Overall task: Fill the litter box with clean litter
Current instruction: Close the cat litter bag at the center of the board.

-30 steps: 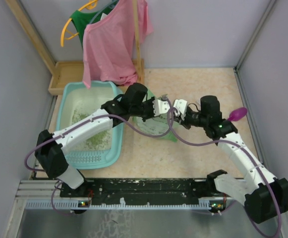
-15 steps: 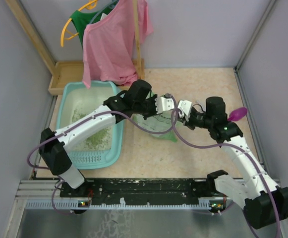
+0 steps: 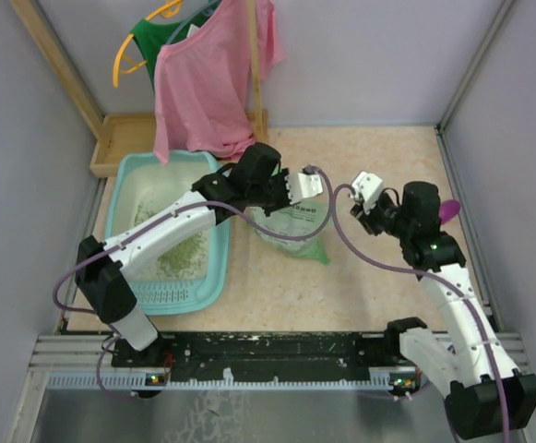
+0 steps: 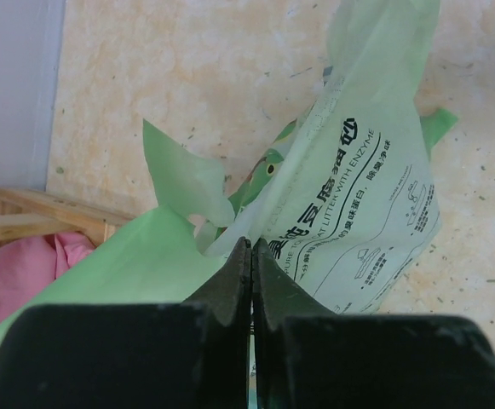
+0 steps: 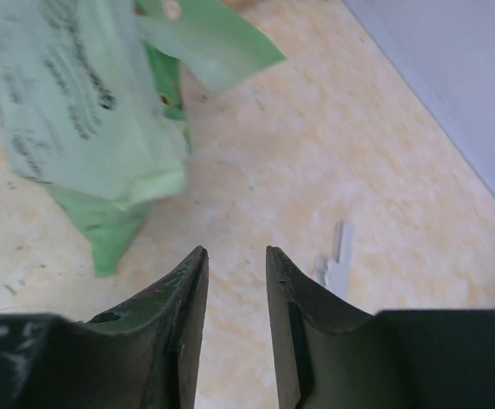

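From the overhead camera, the left gripper [image 3: 309, 181] is pinching the top of the pale green printed plastic bag [image 3: 295, 221], which is sagging beneath it onto the beige speckled table [image 3: 378, 277]. The large rectangular light-teal plastic litter box [image 3: 171, 293] is lying back along that arm, well apart from the fingertips, with a thin patch of loose olive-green clean litter [image 3: 177, 261] sitting on its whitish floor. The right gripper [image 3: 364, 186] is hovering just beyond the bag's other side, touching nothing, with a magenta plastic scoop [image 3: 446, 211] lying behind its wrist. In the left wrist camera, the left gripper [image 4: 251, 256] is showing its jaws pressed together on a fold of the bag's [image 4: 358, 213] film, the printed panel drooping away ahead of the tips. Only a thin edge seems caught, so the carry toward the box is probably calling for a slow, level sweep to stop the film slipping out. In the right wrist camera, the right gripper [image 5: 234, 256] is standing with jaws apart and empty, the bag [image 5: 77, 111] ahead and to the left of the fingertips. It is likely best used taking the scissors-like tool lying on the table to the right
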